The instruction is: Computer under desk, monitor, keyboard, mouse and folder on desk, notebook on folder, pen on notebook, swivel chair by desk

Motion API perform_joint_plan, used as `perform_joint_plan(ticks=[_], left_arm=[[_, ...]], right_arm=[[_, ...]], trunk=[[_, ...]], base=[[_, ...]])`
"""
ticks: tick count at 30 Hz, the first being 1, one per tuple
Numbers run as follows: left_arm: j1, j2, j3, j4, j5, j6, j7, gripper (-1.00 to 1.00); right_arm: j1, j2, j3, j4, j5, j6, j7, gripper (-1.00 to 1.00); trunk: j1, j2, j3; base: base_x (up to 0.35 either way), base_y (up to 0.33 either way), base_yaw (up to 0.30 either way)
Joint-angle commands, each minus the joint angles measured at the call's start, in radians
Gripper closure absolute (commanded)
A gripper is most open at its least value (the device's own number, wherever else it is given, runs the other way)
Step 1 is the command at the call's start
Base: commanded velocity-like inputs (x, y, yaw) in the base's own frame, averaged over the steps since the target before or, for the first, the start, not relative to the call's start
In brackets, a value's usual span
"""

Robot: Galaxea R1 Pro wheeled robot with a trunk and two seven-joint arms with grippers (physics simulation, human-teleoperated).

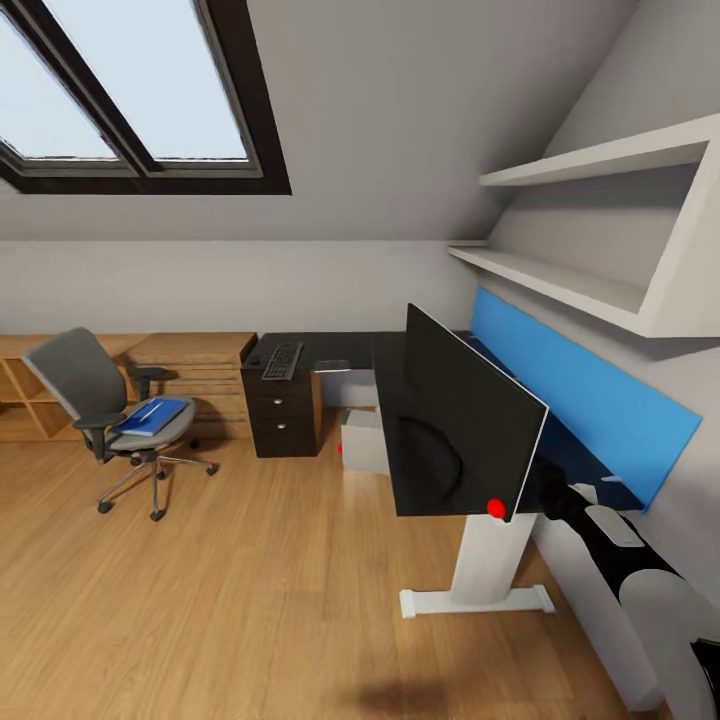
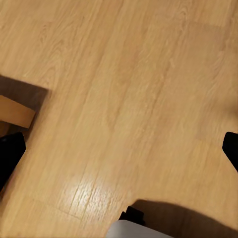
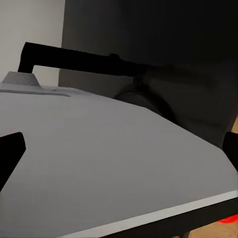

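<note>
The right end effector [image 3: 119, 148] is released, its two dark fingertips spread wide. Directly ahead of it and very near is the light grey back of the large black flat widescreen monitor [image 1: 465, 420]. Whether the fingertips touch the panel cannot be told. The monitor's thin black stand [image 3: 74, 59] runs across beyond the end effector. In the head view the screen rises over the near end of the glossy black counter on white legs [image 1: 390, 360], with the bright blue back panel [image 1: 590, 400] behind the arm. Whether its foot sits fully on the top is hidden. The monitor will likely be stiff, top-heavy and fragile on its screen face, with a smooth back that offers little grip. The stand or a panel edge looks the safer hold. The left end effector [image 2: 119, 148] is also released and hangs over the bare light wood floor [image 2: 124, 74]. Well away from both end effectors, the flat bright blue folder [image 1: 150, 415] lies on the grey padded swivel chair [image 1: 75, 375]. The slim dark keyboard [image 1: 282, 360] rests on the black drawer cabinet [image 1: 280, 410]. The light grey computer tower [image 1: 362, 440] stands under the counter.
</note>
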Motion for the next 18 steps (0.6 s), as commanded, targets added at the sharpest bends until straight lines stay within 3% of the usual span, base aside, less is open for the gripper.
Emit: perform_joint_plan(ticks=[1, 6, 13, 18], left_arm=[[-0.001, 0.0, -0.009, 0.0, 0.006, -0.003, 0.006, -1.0], [-0.001, 0.0, -0.009, 0.0, 0.005, -0.003, 0.006, -1.0], [-0.001, 0.0, -0.009, 0.0, 0.005, -0.003, 0.006, -1.0], [-0.001, 0.002, -0.005, 0.001, 0.009, -0.002, 0.006, -1.0]], right_arm=[[-0.001, 0.0, -0.006, 0.001, -0.003, 0.006, 0.002, -1.0], [-0.001, 0.0, -0.006, 0.0, -0.003, 0.006, 0.002, -1.0], [-0.001, 0.0, -0.006, 0.0, -0.002, 0.006, 0.002, -1.0], [-0.001, 0.0, -0.006, -0.001, 0.001, 0.003, 0.002, -1.0]], trunk=[[0.001, -0.002, -0.002], [0.001, -0.002, -0.002], [0.001, -0.002, -0.002], [0.001, -0.002, -0.002]], base=[[-0.003, 0.008, 0.0], [-0.001, -0.014, 0.0], [0.005, -0.19, 0.0], [0.198, -0.047, 0.0]])
